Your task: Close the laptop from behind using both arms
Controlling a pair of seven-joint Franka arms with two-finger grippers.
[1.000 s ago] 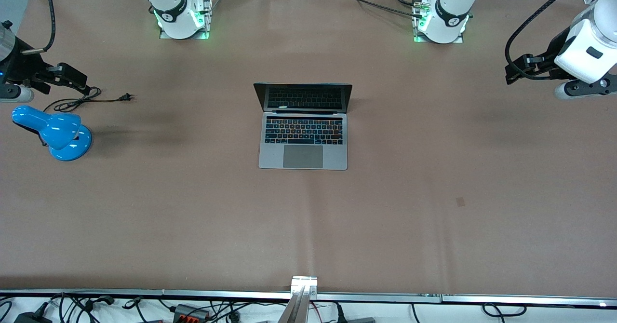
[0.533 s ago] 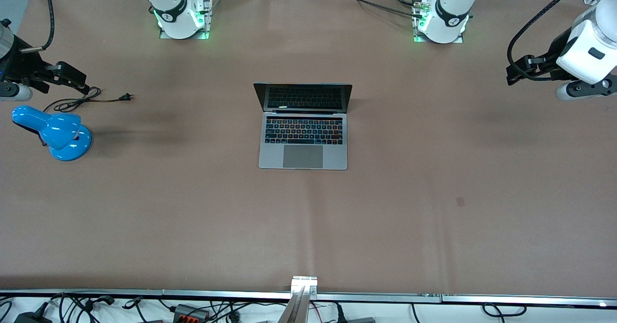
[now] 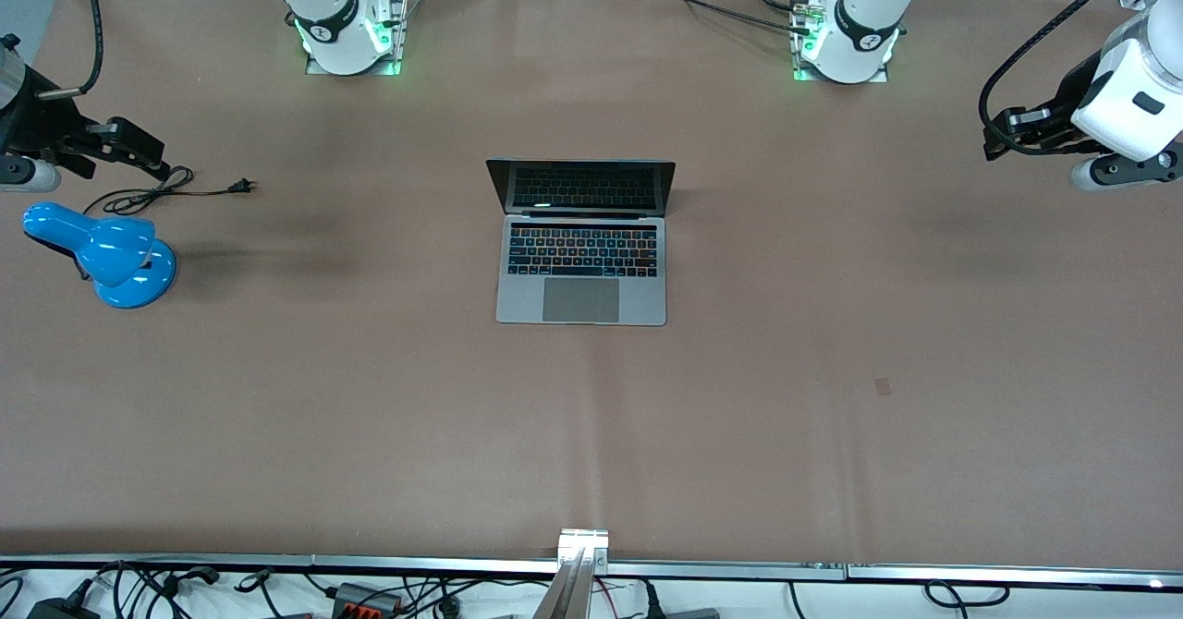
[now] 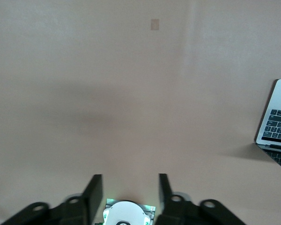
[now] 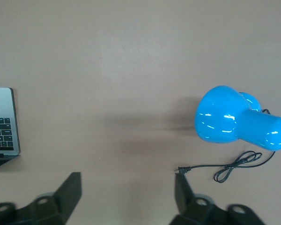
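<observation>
Since the earlier frames, only the left claw (image 3: pixel 1003 134) had been drawn slightly outward at its end of the counter (image 3: pixel 832 434), fingers parted; the right claw (image 3: pixel 139 152) was held wide above the blue lamp (image 3: pixel 106 254). Mid-counter, the laptop (image 3: pixel 582 259) was left open and untouched, so the approach was judged barely begun, both claws being needed at its lid.

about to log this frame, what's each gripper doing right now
Left gripper: open, empty, over bare table toward the left arm's end.
Right gripper: open, empty, over the table by the blue lamp.
</observation>
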